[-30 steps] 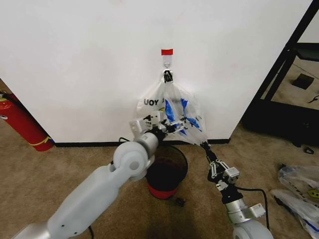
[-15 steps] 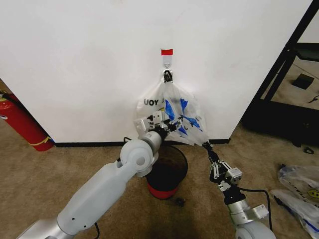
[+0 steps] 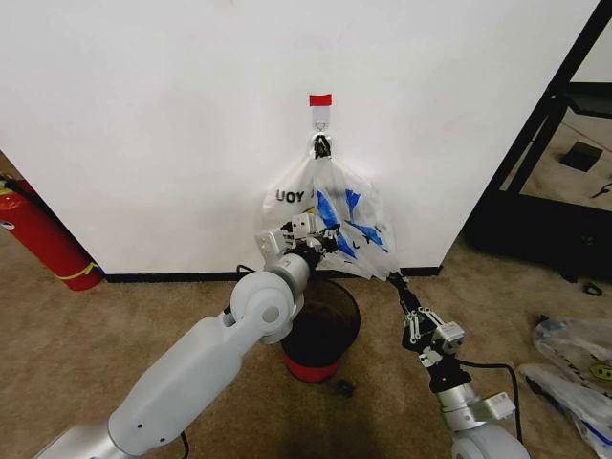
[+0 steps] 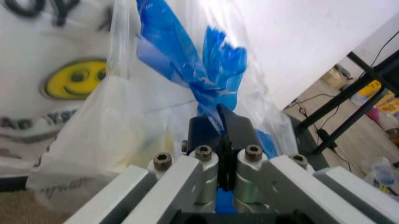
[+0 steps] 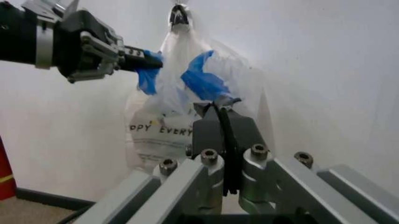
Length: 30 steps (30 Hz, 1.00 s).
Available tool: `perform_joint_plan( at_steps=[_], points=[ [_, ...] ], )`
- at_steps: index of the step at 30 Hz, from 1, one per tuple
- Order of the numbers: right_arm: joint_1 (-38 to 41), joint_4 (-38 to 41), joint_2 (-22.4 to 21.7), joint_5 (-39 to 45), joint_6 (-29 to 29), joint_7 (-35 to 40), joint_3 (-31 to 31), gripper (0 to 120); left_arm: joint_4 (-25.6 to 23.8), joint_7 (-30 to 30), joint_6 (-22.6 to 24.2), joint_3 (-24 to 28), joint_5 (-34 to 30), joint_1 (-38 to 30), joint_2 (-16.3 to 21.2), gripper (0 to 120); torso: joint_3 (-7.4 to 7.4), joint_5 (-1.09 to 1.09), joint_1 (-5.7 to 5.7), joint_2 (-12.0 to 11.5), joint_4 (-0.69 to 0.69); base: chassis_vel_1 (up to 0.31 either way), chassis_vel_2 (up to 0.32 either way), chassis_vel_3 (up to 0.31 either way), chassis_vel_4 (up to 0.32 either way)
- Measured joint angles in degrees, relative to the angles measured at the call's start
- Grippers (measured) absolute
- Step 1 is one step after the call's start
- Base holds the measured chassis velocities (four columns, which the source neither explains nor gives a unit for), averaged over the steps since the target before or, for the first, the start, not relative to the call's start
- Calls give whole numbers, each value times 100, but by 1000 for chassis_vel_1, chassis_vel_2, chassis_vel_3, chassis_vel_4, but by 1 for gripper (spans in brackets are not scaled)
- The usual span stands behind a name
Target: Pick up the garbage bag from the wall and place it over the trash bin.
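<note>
The bag [image 3: 325,225] hangs from a hook [image 3: 321,122] on the wall [image 3: 172,115], just above the bin [image 3: 320,335] on the carpet at the wall's foot. The left gripper [image 3: 320,244] has its fingers clenched on a blue patch on the bag's front. The right gripper [image 3: 392,279] has its fingers pinched on the bag's lower right edge. A red extinguisher [image 3: 43,239] stands by the wall, well to the left.

White wall [image 3: 143,115], beige carpet [image 3: 115,325], black shelf frame [image 3: 545,134].
</note>
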Motion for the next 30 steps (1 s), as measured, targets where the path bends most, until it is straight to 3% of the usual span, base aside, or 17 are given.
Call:
perform_joint_plan(
  at_steps=[5, 11, 13, 18, 21, 23, 25, 28, 30],
  points=[
    [-95, 94, -27, -122, -59, 86, 61, 6, -189, 44, -52, -96, 111, 86, 120, 0, 0, 0, 0, 0, 1, 0, 0, 0, 0],
    [-599, 405, -374, -621, -186, 382, 307, 33, -416, 147, -133, -242, 405, 354, 261, 0, 0, 0, 0, 0, -1, 0, 0, 0, 0],
    [-669, 465, -469, -643, -219, 440, 345, 34, -461, 156, -141, -275, 435, 421, 288, 0, 0, 0, 0, 0, -1, 0, 0, 0, 0],
    [-816, 903, -1038, -608, -631, 943, 406, 57, -535, 232, -182, -338, 651, 643, 346, 0, 0, -2, 0, 0, -1, 0, 0, 0, 0],
    [-563, 948, -1271, -540, -866, 1132, 315, 63, -533, 255, -186, -322, 692, 664, 321, 0, -1, 0, 0, 0, -2, 0, 0, 0, 0],
    [-154, 884, -1585, -455, -1085, 1284, 224, 72, -474, 280, -187, -241, 737, 626, 268, 0, 0, 2, 0, 0, 6, 0, 0, 0, 0],
    [186, 721, -1880, -350, -1200, 1357, 148, 78, -415, 295, -187, -158, 742, 541, 204, 0, 0, 0, 0, 0, -3, 0, 0, 0, 0],
    [1133, 252, -2674, 167, -1410, 1404, -289, 93, -372, 306, -185, -120, 742, 482, 181, 0, 1, 1, 0, 0, -1, 0, 0, 0, 0],
    [1459, 130, -2881, 365, -1472, 1398, -533, 97, -361, 307, -184, -120, 742, 474, 184, 0, 0, 1, 0, 0, 0, 0, 0, 0, 0]
  ],
)
